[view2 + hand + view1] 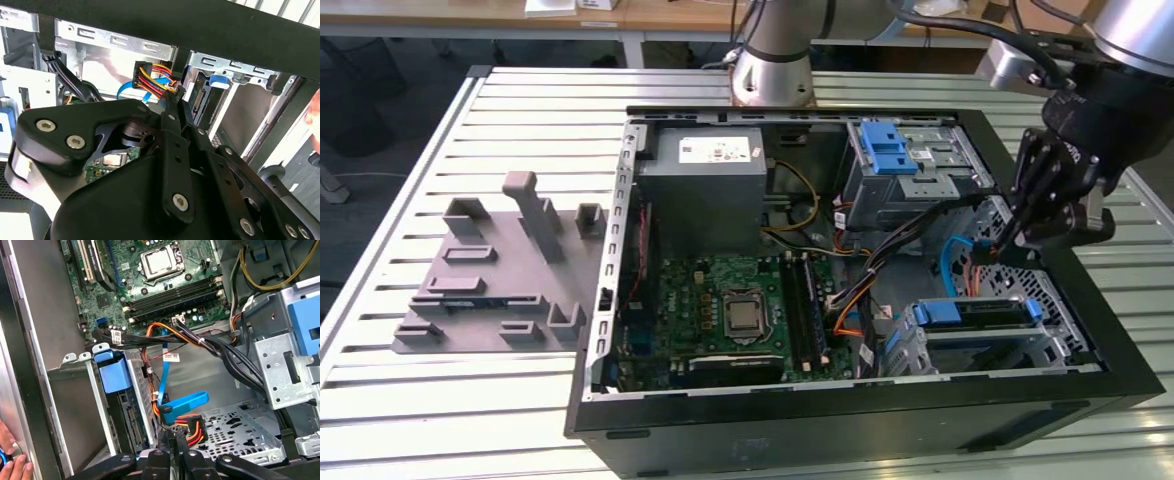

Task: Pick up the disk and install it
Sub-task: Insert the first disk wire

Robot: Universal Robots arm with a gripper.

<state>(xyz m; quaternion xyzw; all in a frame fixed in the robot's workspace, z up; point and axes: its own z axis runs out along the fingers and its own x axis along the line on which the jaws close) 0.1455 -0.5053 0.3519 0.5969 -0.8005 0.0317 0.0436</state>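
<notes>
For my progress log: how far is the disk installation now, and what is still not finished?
Done, apparently: the disk sits in its cage. In hand: the shut gripper has its tips at the coloured-wire connector; whether it grips it is unclear. Left: that connector is not yet plugged into the disk.

Open black PC case (854,420) on slatted tabletop (400,390); green motherboard (720,310) inside, grey power supply (700,185) at 12 o'clock of it, grey fixture (494,280) at 9 o'clock of case.
</notes>
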